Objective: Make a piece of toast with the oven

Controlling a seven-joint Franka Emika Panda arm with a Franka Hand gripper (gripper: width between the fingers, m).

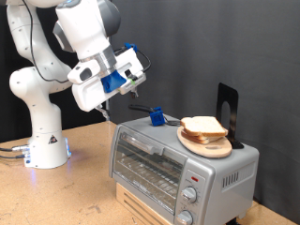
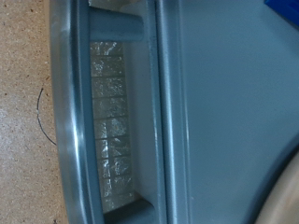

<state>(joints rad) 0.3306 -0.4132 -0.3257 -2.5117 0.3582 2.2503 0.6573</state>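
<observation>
end effector: hovering above oven's left top edge, holds nothing visible; fully open
oven: on worktop, door shut
piece of toast: on round board atop oven, right side
handling: likely light, soft, crumbly; grip crust edges gently

A robot lab is shown: a white robot arm is fixed on a wooden table, backed by a black curtain.

Pincer above oven; piece of toast on top.
</observation>
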